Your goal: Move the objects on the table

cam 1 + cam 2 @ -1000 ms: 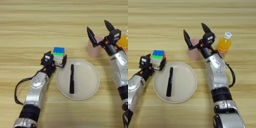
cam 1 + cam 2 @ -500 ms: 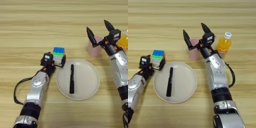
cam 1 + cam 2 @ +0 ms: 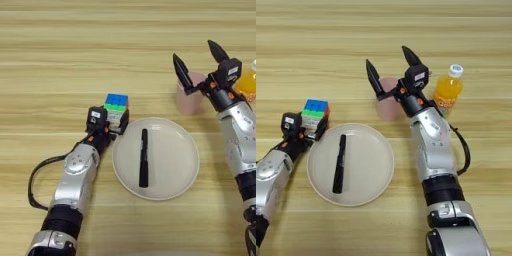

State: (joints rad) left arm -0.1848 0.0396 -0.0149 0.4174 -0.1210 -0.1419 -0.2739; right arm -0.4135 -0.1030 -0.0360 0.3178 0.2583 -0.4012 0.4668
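Observation:
The multicoloured puzzle cube (image 3: 116, 105) stands on the wooden table (image 3: 60, 55), left of the plate. My left gripper (image 3: 109, 125) reaches it from the near side, one black finger on each side of its lower part, closing on it. The pale pink cup (image 3: 387, 104) stands upright in the middle right. Above it my right gripper (image 3: 386, 56) is wide open, its fingers (image 3: 373, 76) pointing up and away, one over the cup's left rim. The orange-juice bottle (image 3: 447, 93) with its white cap stands just right of that gripper.
A round beige plate (image 3: 172, 162) lies in the middle near me, touching nothing but the slim black pen (image 3: 144, 158) lying lengthwise on it. My right forearm (image 3: 433, 150) runs down the right side of the plate.

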